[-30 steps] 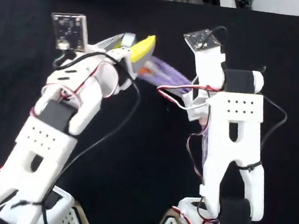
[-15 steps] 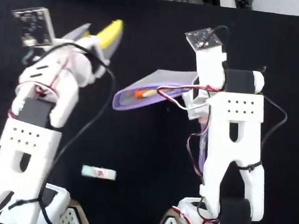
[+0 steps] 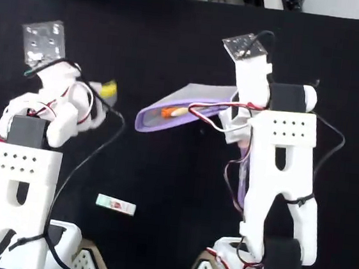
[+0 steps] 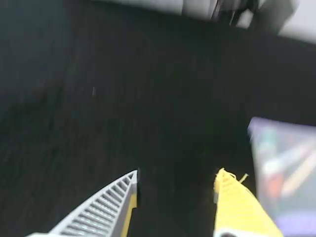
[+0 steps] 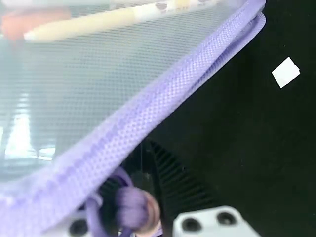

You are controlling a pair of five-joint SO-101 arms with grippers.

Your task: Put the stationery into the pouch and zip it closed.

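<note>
Pouch (image 3: pixel 193 97), purple with pens (image 3: pixel 172 112) inside, hangs clamped in our right gripper (image 3: pixel 228 112) above the table (image 3: pixel 177 38). Our left gripper (image 4: pixel 177 175) hovers nearby, jaws spread, empty; a white stationery piece (image 3: pixel 115 205) lies near our bases.

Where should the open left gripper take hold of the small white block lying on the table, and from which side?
Take the small white block at its middle, across its narrow width, coming straight down from above. It lies flat on the table, long axis nearly crosswise in the high view, so its two long edges give parallel faces for the left gripper.
</note>
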